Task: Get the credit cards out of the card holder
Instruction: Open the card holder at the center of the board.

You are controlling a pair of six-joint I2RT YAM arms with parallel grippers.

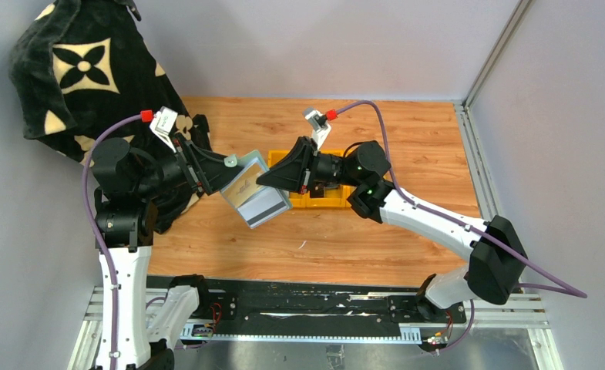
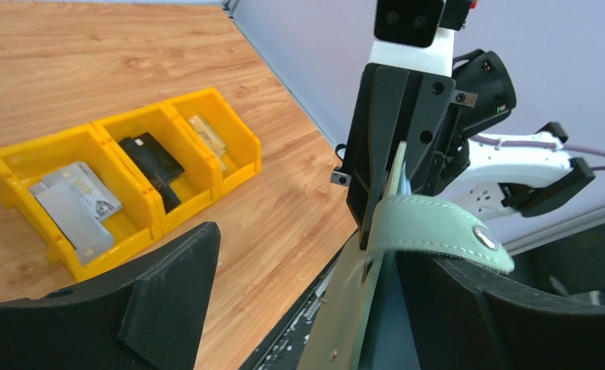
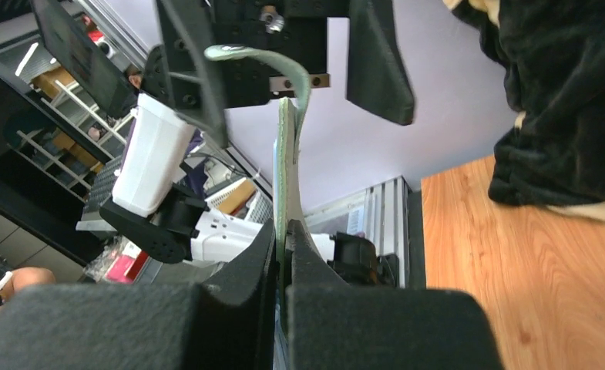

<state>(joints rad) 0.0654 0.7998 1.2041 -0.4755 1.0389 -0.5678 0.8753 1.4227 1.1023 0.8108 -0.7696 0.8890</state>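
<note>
The sage-green card holder [image 1: 251,163] hangs open in the air between both arms, above the table. Inside it show a tan card face and a grey card [image 1: 268,211] with a dark stripe. My right gripper [image 1: 265,179] is shut on the holder's thin edge [image 3: 287,154], green showing between its pads. My left gripper [image 1: 216,171] is open: its fingers stand wide apart, with the holder next to one finger and the snap tab [image 2: 438,227] draped over that finger. Several grey cards [image 2: 72,204] lie in a yellow bin.
A yellow three-part bin [image 1: 324,202] sits under the right arm; it holds grey cards, a black wallet [image 2: 151,166] and tan banknotes [image 2: 206,135]. A black cloth [image 1: 83,69] with cream flower shapes hangs at the back left. Grey walls close in the table.
</note>
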